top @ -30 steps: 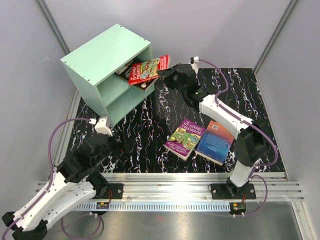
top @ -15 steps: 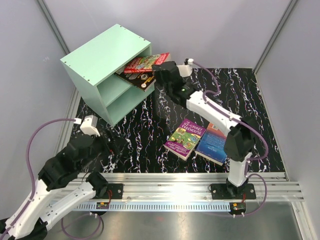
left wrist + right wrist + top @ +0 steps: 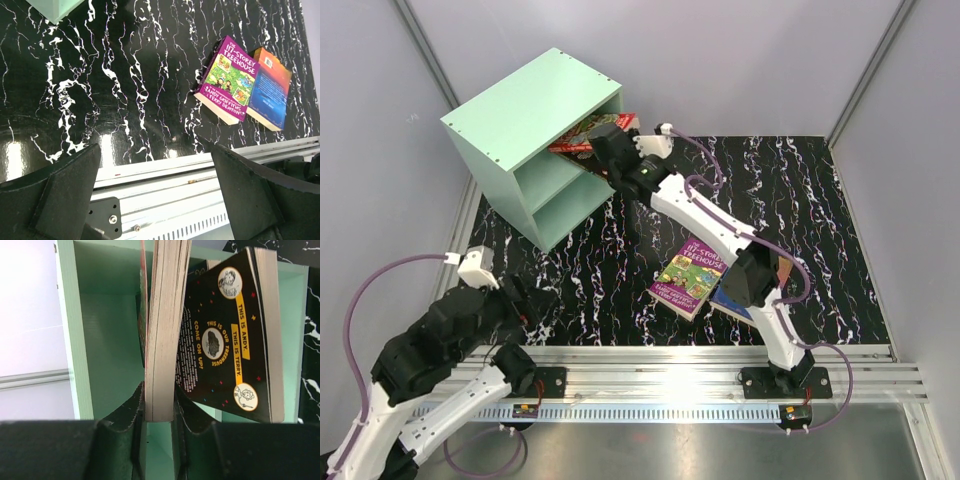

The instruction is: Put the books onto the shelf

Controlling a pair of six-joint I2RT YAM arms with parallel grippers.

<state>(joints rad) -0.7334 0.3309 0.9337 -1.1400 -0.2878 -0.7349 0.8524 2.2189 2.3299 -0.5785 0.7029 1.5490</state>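
The mint-green shelf (image 3: pixel 515 115) stands at the far left, its two compartments facing right. My right gripper (image 3: pixel 608 148) is shut on the red book (image 3: pixel 582 137), which lies nearly flat partly inside the upper compartment. In the right wrist view the red book's page edge (image 3: pixel 162 340) sits between the right gripper's (image 3: pixel 159 405) fingers, next to the black book (image 3: pixel 225 340) inside the shelf (image 3: pixel 105 345). The purple book (image 3: pixel 690 277) and the blue book (image 3: pixel 732 303) lie flat on the table. My left gripper (image 3: pixel 532 298) hangs open and holds nothing, near the front left.
The table is black marble-patterned (image 3: pixel 610 250), with an aluminium rail (image 3: pixel 660 370) along its near edge. In the left wrist view the purple book (image 3: pixel 227 80) and blue book (image 3: pixel 270 87) lie at the upper right beyond the left gripper (image 3: pixel 157 195). Grey walls enclose the table.
My right arm has swung left and carried the red book edge-first into the upper compartment above the black book. My left arm has drawn back toward the near left.
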